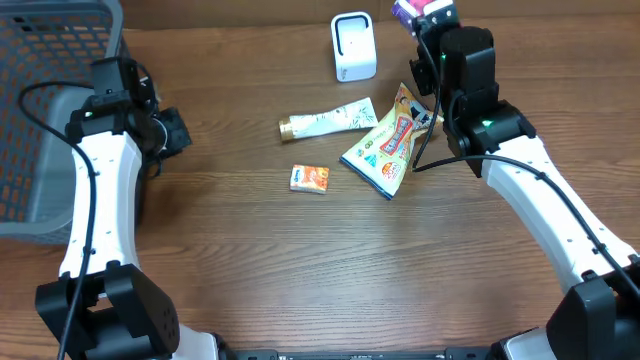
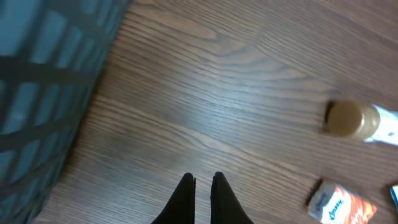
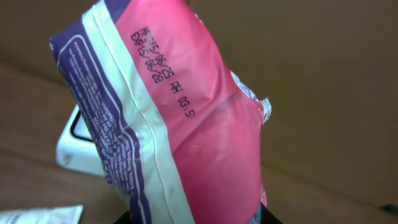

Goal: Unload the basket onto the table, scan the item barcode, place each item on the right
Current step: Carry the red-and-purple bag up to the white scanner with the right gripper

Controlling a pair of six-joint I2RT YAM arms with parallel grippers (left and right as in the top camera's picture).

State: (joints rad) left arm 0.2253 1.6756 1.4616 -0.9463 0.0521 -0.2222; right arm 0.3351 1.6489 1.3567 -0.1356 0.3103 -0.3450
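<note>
Closest to the lens, in the right wrist view: pink packet (image 3: 186, 124), glossy and crinkled, with a white band and a purple printed panel down its left side and a dark stamped date code across the pink. Clamped at its lower end by the right gripper (image 1: 432, 22), jaws closed on it and barely visible under the foil. Held up at the far edge of the table (image 1: 300, 260), packet rising from the jaws, just right of the white scanner (image 1: 353, 45) and apart from it; same scanner seen behind the packet's left edge from the wrist. Over on the other side, left gripper (image 2: 202, 202) closed on nothing, tips pressed together above bare wood, beside the grey basket (image 1: 40, 110). Between the arms: cream tube (image 1: 326, 121), yellow snack pouch (image 1: 388, 142), small orange box (image 1: 309, 178).
</note>
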